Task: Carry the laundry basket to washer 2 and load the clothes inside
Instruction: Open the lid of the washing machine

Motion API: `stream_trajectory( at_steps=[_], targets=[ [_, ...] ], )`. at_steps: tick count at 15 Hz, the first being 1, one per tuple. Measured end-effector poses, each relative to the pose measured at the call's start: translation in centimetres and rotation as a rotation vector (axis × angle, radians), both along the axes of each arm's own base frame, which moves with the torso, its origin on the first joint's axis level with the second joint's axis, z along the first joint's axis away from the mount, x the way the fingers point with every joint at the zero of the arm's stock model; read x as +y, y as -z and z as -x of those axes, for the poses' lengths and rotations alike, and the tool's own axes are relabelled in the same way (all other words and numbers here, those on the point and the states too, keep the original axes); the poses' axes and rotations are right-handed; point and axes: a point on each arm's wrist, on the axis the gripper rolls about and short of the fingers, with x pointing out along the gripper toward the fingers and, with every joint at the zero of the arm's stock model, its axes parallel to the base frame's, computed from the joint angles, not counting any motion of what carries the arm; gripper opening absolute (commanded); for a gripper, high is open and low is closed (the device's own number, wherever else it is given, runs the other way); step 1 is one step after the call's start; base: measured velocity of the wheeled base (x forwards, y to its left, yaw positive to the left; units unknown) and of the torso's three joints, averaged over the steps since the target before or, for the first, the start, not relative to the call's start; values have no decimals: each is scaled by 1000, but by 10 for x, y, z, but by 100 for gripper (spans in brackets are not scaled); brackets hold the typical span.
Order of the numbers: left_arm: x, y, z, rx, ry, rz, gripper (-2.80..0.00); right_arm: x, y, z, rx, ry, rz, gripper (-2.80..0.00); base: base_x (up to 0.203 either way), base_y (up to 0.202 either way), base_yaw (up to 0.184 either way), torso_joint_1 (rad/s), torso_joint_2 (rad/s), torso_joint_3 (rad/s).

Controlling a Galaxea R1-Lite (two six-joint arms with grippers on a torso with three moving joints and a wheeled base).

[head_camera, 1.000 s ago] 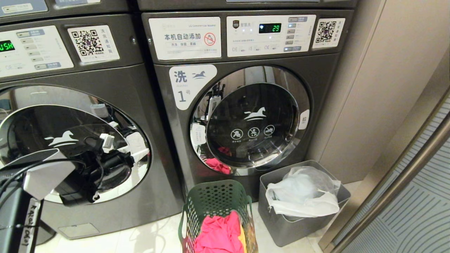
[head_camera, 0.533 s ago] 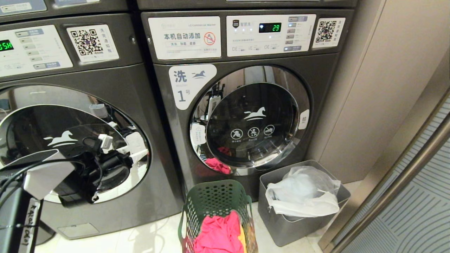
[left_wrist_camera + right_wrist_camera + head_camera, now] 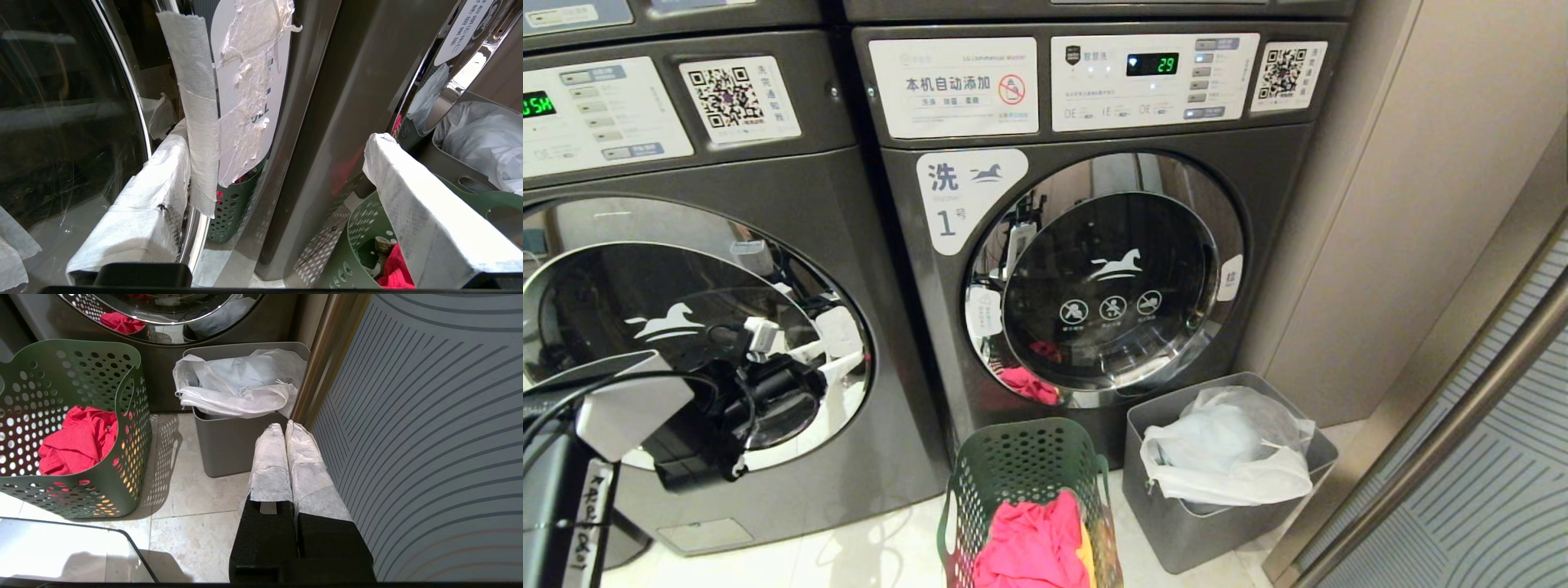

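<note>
Standing on the floor before the washer [image 3: 1094, 269] labelled "1", the laundry basket [image 3: 1023, 465] keeps its clothes [image 3: 1033, 547] within reach of the left-hand washer door [image 3: 686, 327].

Left wrist view: left hand [image 3: 269, 183], fingers spread wide and empty, faces that door's edge, likely to open it.

Right wrist view: right hand [image 3: 287, 430] closed, empty, beside the grey bin [image 3: 229, 445].

Pale stone floor tiles [image 3: 196, 490] with thin grout lines run up to the machines and catch soft reflections of light. A plain beige wall panel [image 3: 1405, 204] rises at the right. Beside it stands a brushed bronze metal post [image 3: 1445, 425], edging a grey panel with curved dark stripes [image 3: 429, 416]. A solid grey bin lined with a white bag [image 3: 1217, 506] sits on the floor in the corner against the post
</note>
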Motion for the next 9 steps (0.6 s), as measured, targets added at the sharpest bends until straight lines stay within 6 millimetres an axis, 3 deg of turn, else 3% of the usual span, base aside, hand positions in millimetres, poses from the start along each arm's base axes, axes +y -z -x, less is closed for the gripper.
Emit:
stream_trajectory(
  at_steps=[9],
  targets=[
    [-13,-2,-17,-24,48,19,0,0,0,0,0,0,0,-280,0,0,0,0,0,0]
  ],
)
